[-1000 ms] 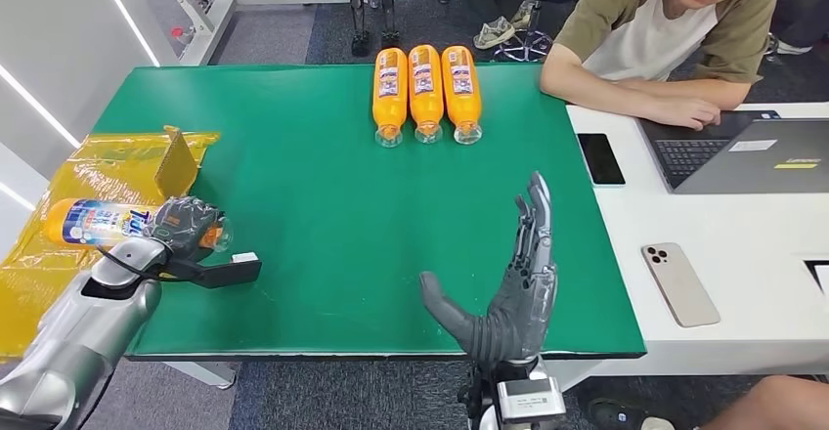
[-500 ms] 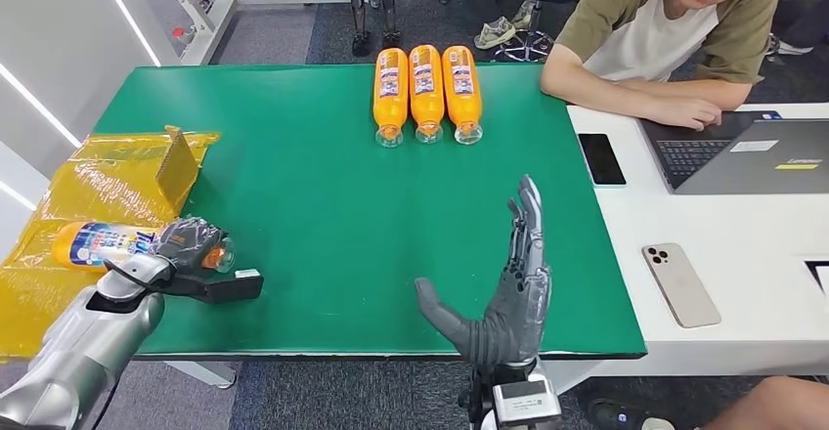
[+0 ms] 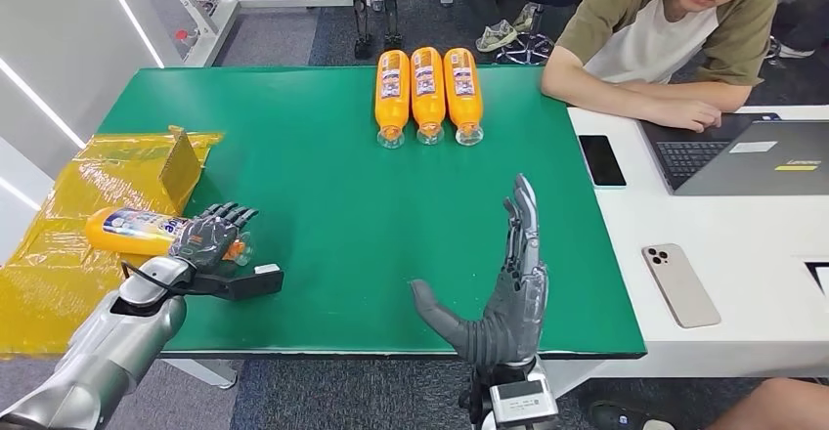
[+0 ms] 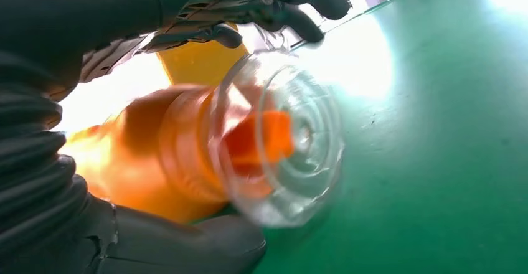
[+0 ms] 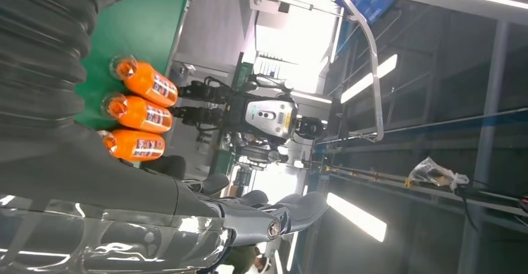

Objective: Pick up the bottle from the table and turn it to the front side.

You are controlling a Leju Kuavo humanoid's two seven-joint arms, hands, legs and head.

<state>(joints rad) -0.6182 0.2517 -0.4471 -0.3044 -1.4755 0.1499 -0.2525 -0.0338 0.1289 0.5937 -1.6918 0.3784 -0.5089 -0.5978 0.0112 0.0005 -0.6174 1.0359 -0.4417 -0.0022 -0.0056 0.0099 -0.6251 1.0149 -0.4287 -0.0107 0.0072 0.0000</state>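
At table's left edge, left hand (image 3: 207,236) has spread fingers at orange plastic bottle (image 3: 137,231), label unreadable; right hand (image 3: 508,288) stands splayed, empty.

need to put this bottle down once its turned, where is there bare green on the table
The widest bare green lies mid-table, between the three lying bottles at the far edge, the left hand open at the bottle, and the raised right hand. It is crowded at the table's left end, by the yellow bag.
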